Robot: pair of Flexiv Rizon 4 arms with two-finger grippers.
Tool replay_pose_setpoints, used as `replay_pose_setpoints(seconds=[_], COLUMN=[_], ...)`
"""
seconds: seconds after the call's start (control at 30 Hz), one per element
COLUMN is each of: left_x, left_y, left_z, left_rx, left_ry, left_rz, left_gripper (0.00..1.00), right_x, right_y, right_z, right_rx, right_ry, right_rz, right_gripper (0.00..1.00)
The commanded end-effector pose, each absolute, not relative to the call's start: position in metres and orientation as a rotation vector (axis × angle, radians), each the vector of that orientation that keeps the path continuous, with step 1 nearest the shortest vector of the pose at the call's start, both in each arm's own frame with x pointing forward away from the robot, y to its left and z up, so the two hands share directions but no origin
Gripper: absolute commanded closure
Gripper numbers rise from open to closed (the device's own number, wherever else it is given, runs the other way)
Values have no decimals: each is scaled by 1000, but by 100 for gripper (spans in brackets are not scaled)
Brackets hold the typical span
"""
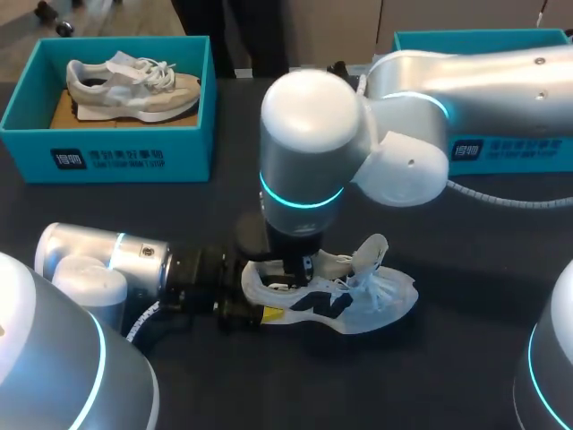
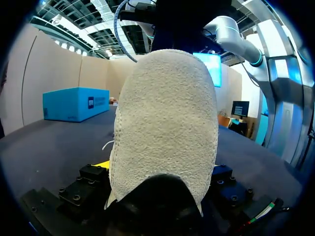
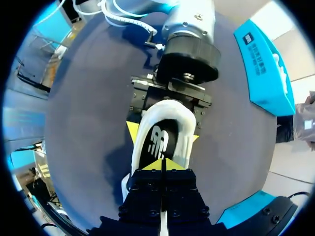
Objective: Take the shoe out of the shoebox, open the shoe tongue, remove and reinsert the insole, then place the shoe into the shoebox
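Observation:
A white shoe (image 1: 376, 300) with black side panels lies on the dark table, toe to the right and tongue pulled up. My left gripper (image 1: 266, 307) comes in low from the left and is shut on the shoe's heel (image 2: 167, 123), one yellow tip on each side. My right gripper (image 1: 300, 269) points straight down into the shoe's opening. In the right wrist view its yellow tips (image 3: 162, 164) are pressed together just over the black insole (image 3: 157, 142). I cannot tell whether they pinch anything.
A teal shoebox (image 1: 116, 152) at the back left holds a second, beige shoe (image 1: 134, 85). Another teal box (image 1: 510, 148) stands at the back right, behind my right arm. Bare dark table lies between the boxes and the shoe.

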State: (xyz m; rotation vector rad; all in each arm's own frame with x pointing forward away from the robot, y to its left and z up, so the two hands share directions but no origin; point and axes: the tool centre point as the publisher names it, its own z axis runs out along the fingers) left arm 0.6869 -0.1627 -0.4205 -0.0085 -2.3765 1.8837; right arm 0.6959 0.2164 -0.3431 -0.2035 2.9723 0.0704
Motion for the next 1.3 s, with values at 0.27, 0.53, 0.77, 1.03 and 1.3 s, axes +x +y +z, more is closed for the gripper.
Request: replay_pose_setpoints(seconds=[0.27, 0.53, 0.77, 1.03, 1.3], left_x=[687, 687, 687, 687, 687], left_y=[-165, -165, -165, -165, -165], left_z=[-422, -422, -422, -422, -422], left_rx=[-7, -7, -7, -7, -7], left_ry=[-2378, -2378, -2378, -2378, -2378], left_rz=[1884, 1884, 1884, 1884, 1884], left_gripper=[100, 100, 100, 100, 100], right_x=[700, 694, 695, 704, 708], right_y=[211, 174, 161, 156, 156], right_z=[-378, -376, -373, -378, -389], right_rx=[-196, -100, -71, -71, -74], right_ry=[2980, 2981, 2971, 2969, 2995], right_rz=[42, 12, -9, 5, 26], right_gripper=[100, 100, 100, 100, 66])
